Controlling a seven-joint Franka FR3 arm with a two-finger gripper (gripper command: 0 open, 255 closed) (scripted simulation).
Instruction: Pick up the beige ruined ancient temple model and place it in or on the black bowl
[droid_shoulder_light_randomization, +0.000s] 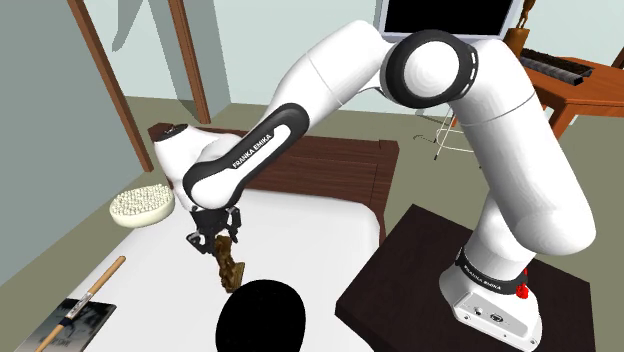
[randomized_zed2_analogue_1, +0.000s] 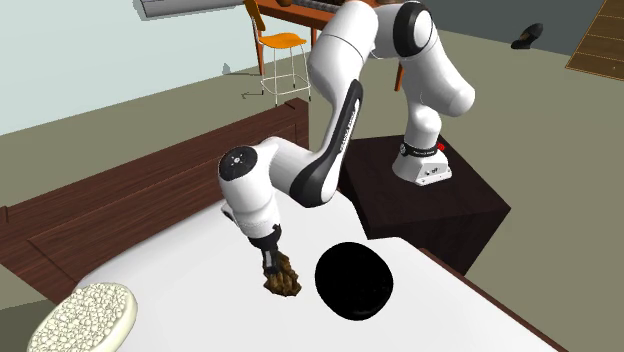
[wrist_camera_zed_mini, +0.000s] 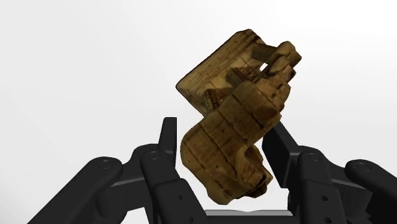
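FRANKA EMIKA runs in black letters along my forearm, and the same words ring my base. My pincer is closed partway, both fingers clasping the tan, block-built temple model. It hangs tilted just beside the black bowl, off the bowl's rim towards the shoulder view's left. I cannot tell whether it clears the white bed. Farther from the bowl on that side lie a wooden stick and a flat picture. A dish of white lumps sits well apart from the bowl.
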